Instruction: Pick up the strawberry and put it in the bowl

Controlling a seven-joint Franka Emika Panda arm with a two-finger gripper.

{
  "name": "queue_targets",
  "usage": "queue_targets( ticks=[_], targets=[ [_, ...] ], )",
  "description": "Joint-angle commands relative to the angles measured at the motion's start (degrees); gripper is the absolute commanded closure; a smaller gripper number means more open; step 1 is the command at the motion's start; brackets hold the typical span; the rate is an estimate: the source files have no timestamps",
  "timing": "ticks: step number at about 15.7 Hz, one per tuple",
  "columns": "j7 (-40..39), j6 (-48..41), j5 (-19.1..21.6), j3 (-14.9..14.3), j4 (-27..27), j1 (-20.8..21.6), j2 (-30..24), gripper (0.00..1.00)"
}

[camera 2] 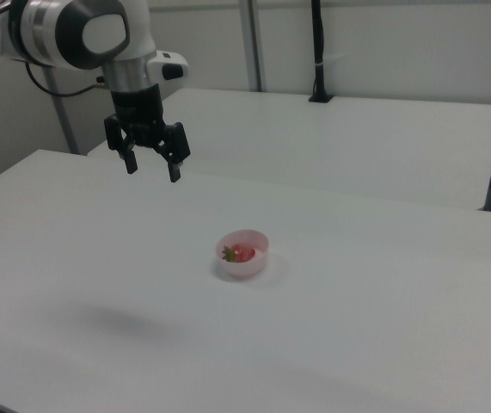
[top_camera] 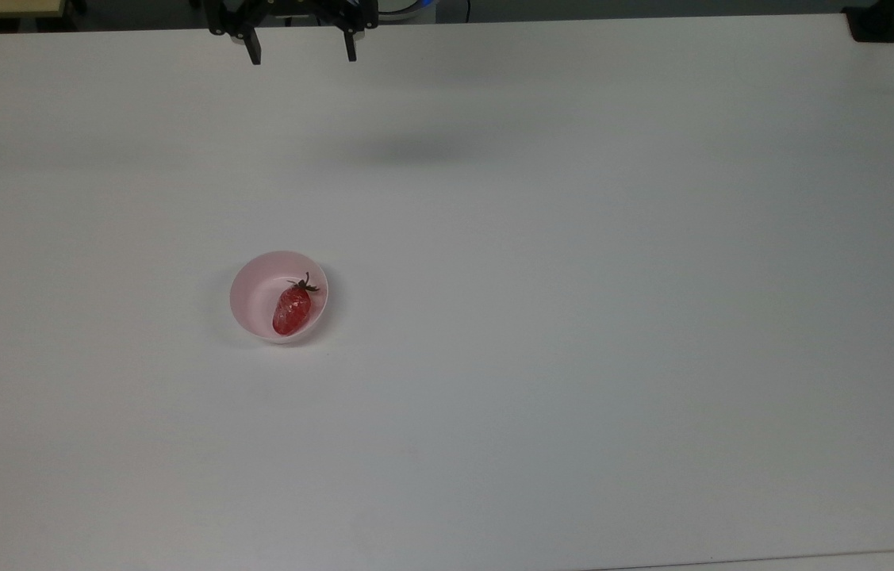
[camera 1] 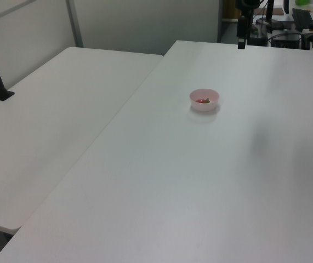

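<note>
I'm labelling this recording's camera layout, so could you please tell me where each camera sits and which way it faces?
Top view: overhead, looking down on the table; the gripper shows at the upper edge, jaws open.
Left view: raised beyond one end of the table, looking along it; the gripper hangs at the far end.
Right view: raised at the opposite side, facing the arm and gripper.
All three share the bowl holding the strawberry.

The strawberry (top_camera: 292, 308) is glossy red with a dark green leafy cap, and the bowl (top_camera: 255, 295) holding it is plain pale pink, lighter inside. The worktop (top_camera: 573, 317) is plain white. The claw (camera 2: 151, 168) is black with 2 black fingers, on a white and dark grey arm (camera 2: 82, 34).
</note>
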Motion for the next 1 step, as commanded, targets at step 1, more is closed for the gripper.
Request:
queue_targets(
  ticks=[1],
  targets=[
    [1.33,0.00,-0.48,1.02,-1.74,-1.22,-1.15,0.00]
  ],
)
